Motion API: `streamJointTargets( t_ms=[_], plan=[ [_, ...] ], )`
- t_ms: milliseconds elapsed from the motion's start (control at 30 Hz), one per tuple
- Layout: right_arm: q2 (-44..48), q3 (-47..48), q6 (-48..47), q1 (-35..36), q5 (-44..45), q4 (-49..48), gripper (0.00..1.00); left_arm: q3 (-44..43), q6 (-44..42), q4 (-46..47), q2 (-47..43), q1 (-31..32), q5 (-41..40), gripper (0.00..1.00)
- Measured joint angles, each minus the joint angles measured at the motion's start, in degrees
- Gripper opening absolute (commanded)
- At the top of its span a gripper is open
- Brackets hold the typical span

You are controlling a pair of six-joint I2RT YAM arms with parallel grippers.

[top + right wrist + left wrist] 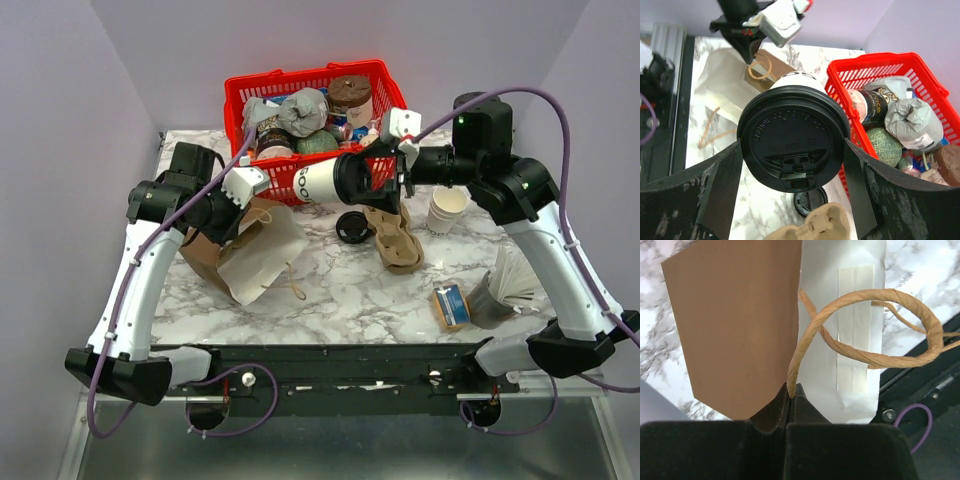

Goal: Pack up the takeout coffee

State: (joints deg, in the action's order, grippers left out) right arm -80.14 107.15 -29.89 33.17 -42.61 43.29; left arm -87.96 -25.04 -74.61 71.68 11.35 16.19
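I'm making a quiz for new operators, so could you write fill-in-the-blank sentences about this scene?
The right tool grips the takeout coffee, whose lid is coloured ____.
The left tool is shut on the paper bag's twisted ____.
The plastic basket is coloured ____.
Missing words: black; handle; red.

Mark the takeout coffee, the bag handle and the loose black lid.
takeout coffee (792, 132): right wrist view, centre of dome lid.
bag handle (875, 295): left wrist view, top of loop.
loose black lid (352, 228): top external view, its centre.
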Motion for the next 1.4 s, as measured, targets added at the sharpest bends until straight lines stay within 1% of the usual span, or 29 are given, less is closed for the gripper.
streamJointTargets(
  t_ms=[167,333,467,600,700,933,1100,1267,1400],
  plan=[
    [0.5,-0.7,-10.3,4.9,0.1,5.1,0.59,0.1,0.1,-0.4,-0.6,3.1,1.5,0.00],
    [3.1,-4.7,-20.1,10.8,1.5,9.0,0.59,-0.2,0.1,-1.0,-0.1,7.1,3.1,0.00],
    [5.0,-8.9,-26.5,16.7,4.6,10.3,0.59,-3.1,0.4,-1.7,1.7,8.7,4.5,0.00],
    [5.7,-12.0,-31.7,20.4,8.8,10.3,0.59,-7.3,0.7,-1.9,3.6,9.3,6.4,0.00],
    [6.0,-13.5,-34.7,22.5,12.4,9.6,0.59,-8.3,0.9,-1.8,3.6,9.7,7.5,0.00],
    [3.9,-12.4,-36.3,24.5,16.6,9.0,0.58,-6.9,1.4,-1.8,3.4,10.7,8.9,0.00],
    [3.4,-12.1,-36.2,24.5,18.3,8.4,0.57,-7.4,1.7,-0.9,3.5,10.9,6.6,0.00],
    [3.2,-12.1,-37.2,24.5,19.5,7.8,0.57,-11.6,1.9,0.9,4.3,10.9,3.9,0.00],
    [3.2,-12.3,-38.4,24.5,20.0,7.6,0.57,-10.8,1.9,3.2,3.6,11.6,3.7,0.00]
  ],
)
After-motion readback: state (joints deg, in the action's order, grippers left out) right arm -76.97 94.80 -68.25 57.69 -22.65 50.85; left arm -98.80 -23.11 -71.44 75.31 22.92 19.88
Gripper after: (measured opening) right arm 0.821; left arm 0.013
